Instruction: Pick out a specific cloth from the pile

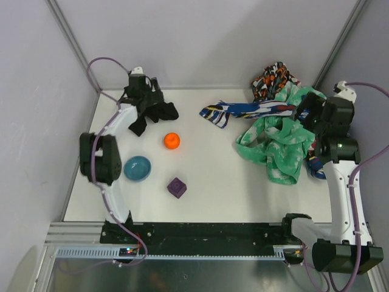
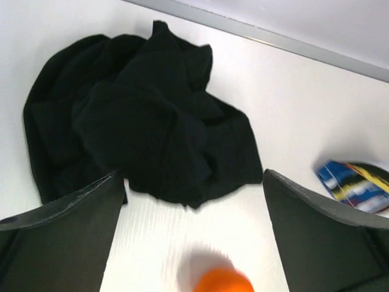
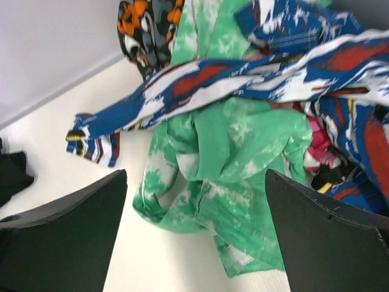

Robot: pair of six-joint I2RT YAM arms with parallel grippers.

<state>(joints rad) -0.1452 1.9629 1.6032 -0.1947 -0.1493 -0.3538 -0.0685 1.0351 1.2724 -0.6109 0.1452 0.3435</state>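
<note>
Left arm (image 1: 123, 118), right arm (image 1: 343, 194): white links, black joint housings. Lilac cables (image 1: 101, 59) are routed alongside. End effector fingers (image 2: 61, 243) are matte dark grey.

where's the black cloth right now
In the top view the black cloth lies crumpled at the far left of the table, below the open left gripper, just beyond the orange ball and well apart from the pile.

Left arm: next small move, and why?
Likely lift the left tool up and away. It is open and holds nothing, and the cloth lies on the table under it, well apart from the pile. The right tool, also open, hangs over the pile.
</note>
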